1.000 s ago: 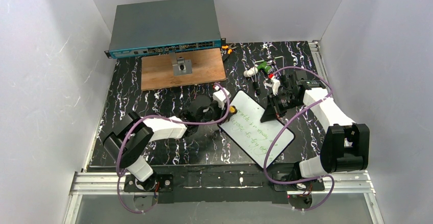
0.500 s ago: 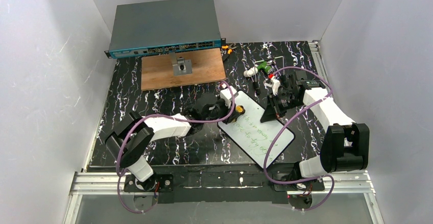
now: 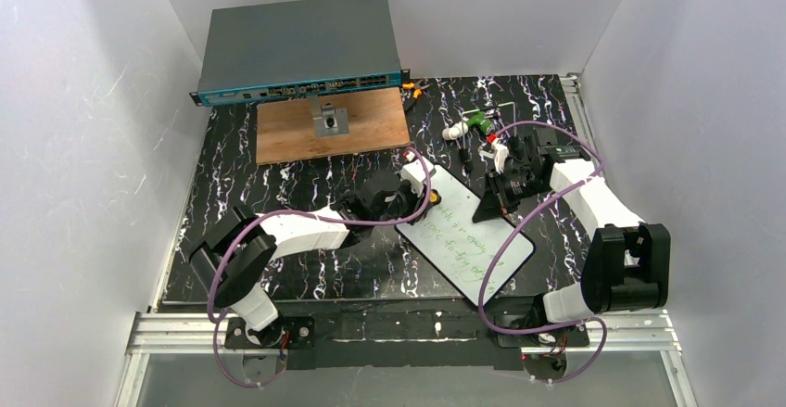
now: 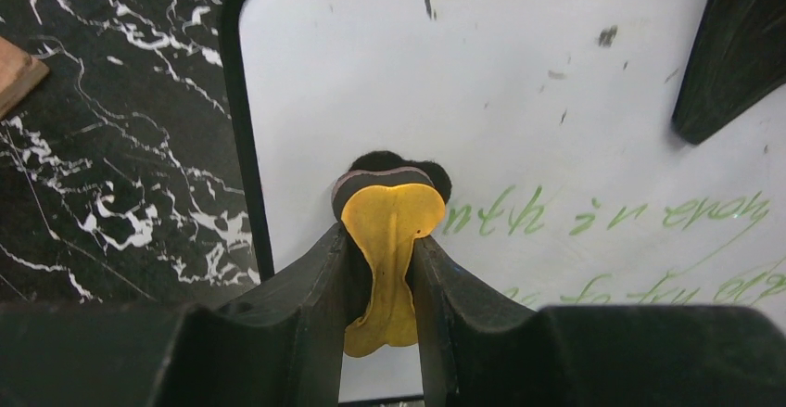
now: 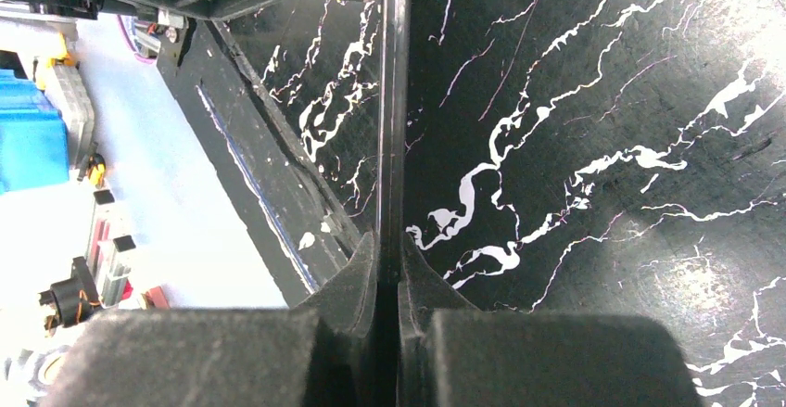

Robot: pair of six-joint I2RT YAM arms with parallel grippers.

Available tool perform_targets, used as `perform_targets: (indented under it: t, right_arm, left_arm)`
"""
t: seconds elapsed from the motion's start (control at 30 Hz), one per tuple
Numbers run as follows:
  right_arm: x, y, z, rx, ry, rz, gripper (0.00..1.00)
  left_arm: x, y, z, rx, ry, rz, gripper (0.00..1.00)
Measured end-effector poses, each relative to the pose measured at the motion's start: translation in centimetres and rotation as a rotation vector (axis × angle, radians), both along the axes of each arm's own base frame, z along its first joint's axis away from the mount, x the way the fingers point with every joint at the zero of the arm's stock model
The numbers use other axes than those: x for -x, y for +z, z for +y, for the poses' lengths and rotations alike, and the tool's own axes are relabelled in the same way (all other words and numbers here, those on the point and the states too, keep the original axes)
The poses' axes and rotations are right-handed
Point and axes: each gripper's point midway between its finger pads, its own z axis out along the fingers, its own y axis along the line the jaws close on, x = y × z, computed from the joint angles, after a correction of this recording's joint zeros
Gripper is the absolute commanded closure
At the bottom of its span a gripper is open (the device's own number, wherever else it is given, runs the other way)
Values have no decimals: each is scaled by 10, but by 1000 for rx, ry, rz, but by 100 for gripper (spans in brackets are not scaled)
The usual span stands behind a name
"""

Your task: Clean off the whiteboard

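Observation:
The whiteboard [image 3: 468, 240] lies tilted on the black marbled table, with green handwriting [image 4: 602, 214] across it. My left gripper [image 3: 419, 191] is shut on a yellow eraser [image 4: 393, 231]. The eraser's dark felt pad [image 4: 389, 168] presses on the board near its left edge, just beside the first green word. My right gripper [image 5: 389, 263] is shut on the whiteboard's thin dark rim [image 5: 393, 101] at the board's far right side [image 3: 493, 205]. One of its dark fingers [image 4: 732, 55] shows over the board in the left wrist view.
A grey network switch [image 3: 301, 50] stands at the back. In front of it lies a brown wooden board [image 3: 371, 129] with a small metal block [image 3: 329, 121]. Small loose parts [image 3: 473, 129] lie at the back right. Purple cables [image 3: 519, 231] loop over both arms.
My left gripper slid the eraser right and toward me across the board's left end, then back up toward the far corner. The right gripper and the whiteboard stayed put.

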Motion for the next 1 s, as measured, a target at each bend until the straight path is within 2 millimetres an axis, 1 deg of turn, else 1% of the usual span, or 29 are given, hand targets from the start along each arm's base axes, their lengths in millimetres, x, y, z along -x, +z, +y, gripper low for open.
perform_targets:
  t: [0.13,0.27,0.57,0.77,1.0]
  right_arm:
    - [1,-1,0,3,0,4,99]
    - [1,-1,0,3,2,5,99]
    - [1,0,0,0,5,3,99]
    - [1,0,0,-1,7,1,99]
    - [1,0,0,-1,7,1,99]
  left_arm:
    - [12,-13,3,-35,-35,2,100]
    - [18,-15,3,-48,-48,-1,100]
    - [10,-11,7,-91,-8,0,100]
    - [-4,-4,14,-101,34,0,100]
    - [-4,-5,15,-129,8,-25,100]
